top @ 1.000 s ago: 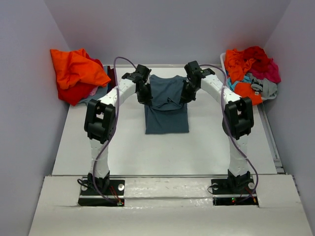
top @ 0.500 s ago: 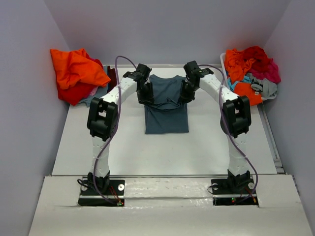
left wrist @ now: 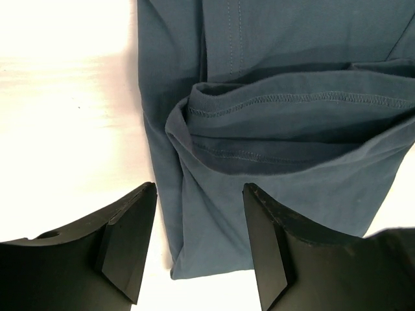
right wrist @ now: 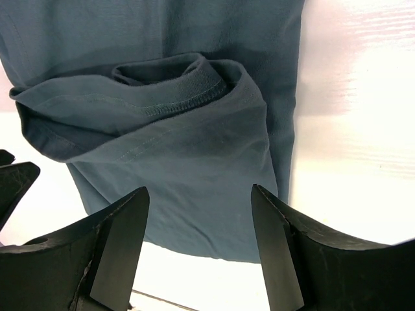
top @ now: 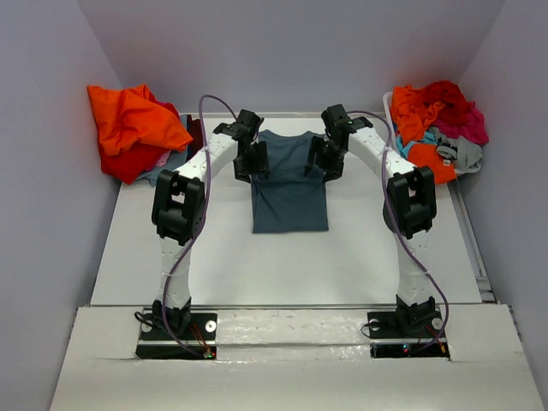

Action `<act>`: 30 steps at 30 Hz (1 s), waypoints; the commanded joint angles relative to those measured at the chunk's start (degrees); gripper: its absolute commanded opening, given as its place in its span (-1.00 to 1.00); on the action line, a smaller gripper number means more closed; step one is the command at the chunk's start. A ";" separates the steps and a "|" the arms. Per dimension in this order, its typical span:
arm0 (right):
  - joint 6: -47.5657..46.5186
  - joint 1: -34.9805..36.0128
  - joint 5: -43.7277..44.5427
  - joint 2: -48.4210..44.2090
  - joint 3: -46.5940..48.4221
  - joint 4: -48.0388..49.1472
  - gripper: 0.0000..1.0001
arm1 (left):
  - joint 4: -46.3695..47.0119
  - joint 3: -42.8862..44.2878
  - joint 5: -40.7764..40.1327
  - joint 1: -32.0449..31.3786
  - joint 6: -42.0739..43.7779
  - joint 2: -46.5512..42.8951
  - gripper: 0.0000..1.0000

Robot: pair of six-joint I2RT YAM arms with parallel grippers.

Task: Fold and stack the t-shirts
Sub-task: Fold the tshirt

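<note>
A slate-blue t-shirt (top: pixel 289 193) is lying flat at the middle of the white table (top: pixel 214 257), folded into a narrow rectangle of soft, matte knit. Its ribbed collar and stitched hems are lying in loose rolled folds across the middle.

The left end effector (left wrist: pixel 198 188) is hanging over the left edge of this shirt, about halfway along. Its two black wedge-shaped fingers (left wrist: pixel 130 240) are standing apart, with cloth showing in the gap and nothing gripped. The right end effector (right wrist: pixel 200 189) is hanging over the right edge in the same way, its fingers spread and empty.

Well to the left of the slate-blue shirt, a crumpled heap of t-shirts (top: pixel 128 128) is resting against the wall (top: pixel 51 171), bright orange on top with red and paler cloth beneath. Well to the right of the shirt, a second tangled heap (top: pixel 437 124) is showing orange, red, magenta, teal and grey cloth. A pale rim (top: pixel 388 101) is showing at this heap's left edge, but whether it belongs to a bin cannot be told.
</note>
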 commanded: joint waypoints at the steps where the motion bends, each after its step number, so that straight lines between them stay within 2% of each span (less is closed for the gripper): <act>1: -0.67 -0.25 -1.25 -2.48 1.12 -0.50 0.39 | -2.01 -0.24 0.77 0.26 1.42 -4.61 0.34; 5: -0.94 -0.25 -2.39 -3.80 -2.12 -0.15 0.38 | -1.22 -2.61 2.96 -0.26 1.59 -6.46 0.33; 11: -1.38 -0.25 -4.94 -4.16 -6.62 2.22 0.34 | -3.06 -2.18 3.15 -2.99 2.74 -3.74 0.32; 22: -2.52 -0.25 -6.79 4.45 6.46 -1.29 0.33 | -5.61 5.99 -0.89 -3.52 3.18 4.69 0.32; 30: -2.26 -0.25 -7.58 9.99 11.58 -0.95 0.32 | -4.65 12.84 -2.12 -3.52 3.53 11.38 0.32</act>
